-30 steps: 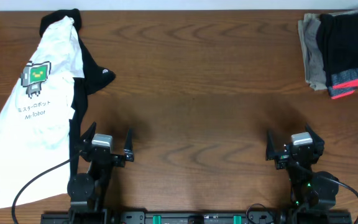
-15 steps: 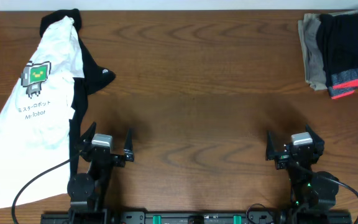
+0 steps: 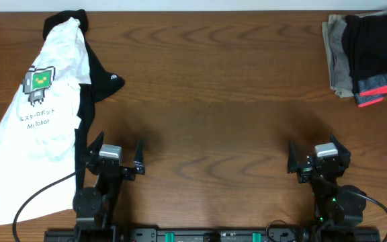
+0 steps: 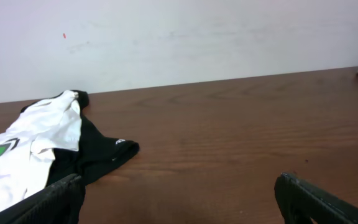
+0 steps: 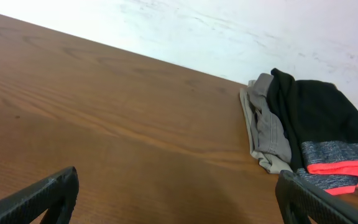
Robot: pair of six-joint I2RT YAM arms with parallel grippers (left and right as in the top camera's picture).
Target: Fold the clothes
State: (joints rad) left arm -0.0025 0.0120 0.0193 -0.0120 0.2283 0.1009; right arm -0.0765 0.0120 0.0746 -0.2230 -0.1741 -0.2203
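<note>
The black trousers (image 3: 376, 46) lie folded at the far right corner, grey waistband with coral edge (image 3: 380, 87) toward me. They also show in the right wrist view (image 5: 319, 118). My left gripper (image 3: 119, 143) is open and empty near the front edge, left of centre; its fingers frame bare wood in the left wrist view (image 4: 179, 202). My right gripper (image 3: 312, 144) is open and empty near the front edge on the right, far from the trousers; it frames bare wood in the right wrist view (image 5: 178, 202).
The black trousers rest on grey-olive folded trousers (image 3: 334, 60), which also show in the right wrist view (image 5: 269, 130). A white T-shirt with a green robot print (image 3: 39, 128) lies crumpled along the left side over another black garment (image 3: 101, 81). The table (image 3: 213, 87) is dark wood.
</note>
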